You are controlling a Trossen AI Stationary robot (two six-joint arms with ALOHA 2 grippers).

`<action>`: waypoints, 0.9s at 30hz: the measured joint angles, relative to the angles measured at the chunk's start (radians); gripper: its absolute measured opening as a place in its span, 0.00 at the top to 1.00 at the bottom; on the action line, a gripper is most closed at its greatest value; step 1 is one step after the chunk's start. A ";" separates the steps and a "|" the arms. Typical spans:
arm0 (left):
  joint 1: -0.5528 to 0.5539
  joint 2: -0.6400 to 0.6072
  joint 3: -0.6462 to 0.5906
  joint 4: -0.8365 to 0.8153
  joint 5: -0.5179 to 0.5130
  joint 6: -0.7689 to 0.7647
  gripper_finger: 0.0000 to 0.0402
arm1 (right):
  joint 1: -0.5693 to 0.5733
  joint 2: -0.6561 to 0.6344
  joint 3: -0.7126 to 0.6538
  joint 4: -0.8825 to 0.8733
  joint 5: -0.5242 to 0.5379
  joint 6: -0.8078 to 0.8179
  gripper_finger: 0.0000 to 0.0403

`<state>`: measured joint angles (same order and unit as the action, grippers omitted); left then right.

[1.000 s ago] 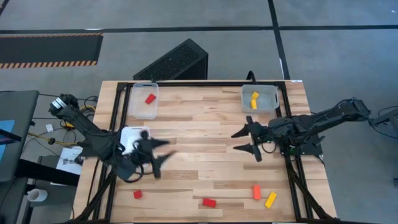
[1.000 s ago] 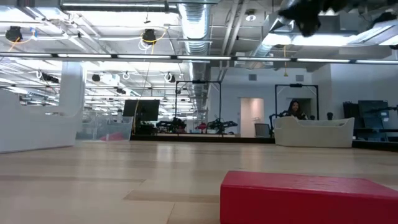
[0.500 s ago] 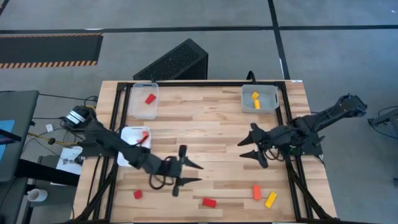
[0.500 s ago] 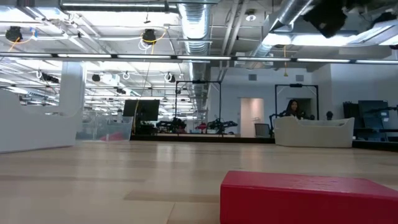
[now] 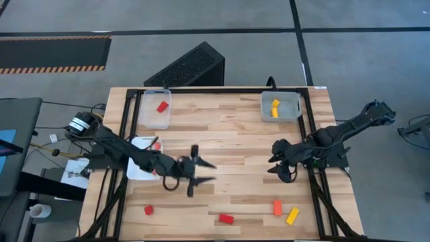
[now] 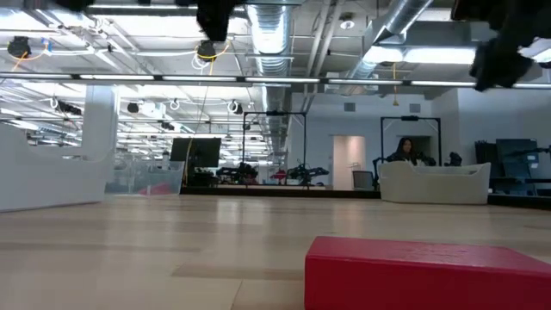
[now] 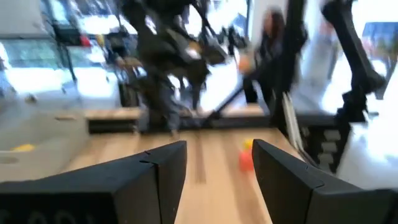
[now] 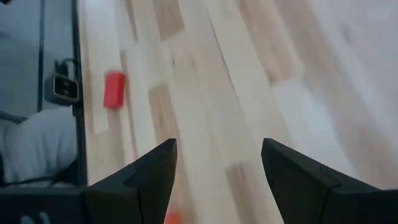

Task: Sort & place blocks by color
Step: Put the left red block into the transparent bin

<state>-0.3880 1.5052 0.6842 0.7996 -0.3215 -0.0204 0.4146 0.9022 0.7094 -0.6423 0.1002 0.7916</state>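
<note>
Loose blocks lie near the table's front edge: a red cube (image 5: 148, 210), a red bar (image 5: 226, 218) that fills the low view's foreground (image 6: 422, 274), an orange block (image 5: 277, 208) and a yellow one (image 5: 292, 216). My left gripper (image 5: 207, 171) hangs open over the table's middle-left, pointing level toward the right edge, with nothing between its fingers (image 7: 217, 168). My right gripper (image 5: 274, 158) stands open at the middle right, tipped down over bare wood (image 8: 217, 168). A red block (image 8: 114, 90) shows beyond it.
A clear tray (image 5: 156, 117) at the far left holds a red block (image 5: 162, 106). The far-right tray (image 5: 290, 105) holds yellow pieces (image 5: 275, 107). A third tray (image 5: 139, 161) by the left edge has a red block (image 5: 156, 144). Bare wood lies between the grippers.
My left gripper has swung from beside the left tray toward the table's middle, sinking and turning as it went. My right gripper has shifted a little toward the near right and tipped downward. No block has moved.
</note>
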 joint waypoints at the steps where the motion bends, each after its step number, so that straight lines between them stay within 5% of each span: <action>1: 0.012 -0.016 -0.050 0.078 0.000 0.000 0.58 | -0.004 0.006 0.000 -0.014 -0.024 0.030 0.35; 9: 0.111 -0.032 -0.305 0.682 -0.004 -0.018 0.58 | -0.006 0.072 0.000 -0.045 -0.160 0.309 0.35; 14: 0.125 -0.030 -0.305 0.716 0.064 0.035 0.58 | 0.044 0.152 0.000 0.133 -0.175 0.389 0.35; 22: 0.151 -0.034 -0.275 0.719 0.004 0.049 0.58 | 0.124 0.300 0.008 0.116 -0.247 0.639 0.35; 27: 0.179 -0.035 -0.276 0.655 0.094 -0.015 0.58 | 0.188 0.372 0.062 0.101 -0.257 0.828 0.35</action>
<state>-0.2088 1.4704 0.4080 1.4551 -0.2276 -0.0355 0.6029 1.2746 0.7716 -0.5414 -0.1565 1.6193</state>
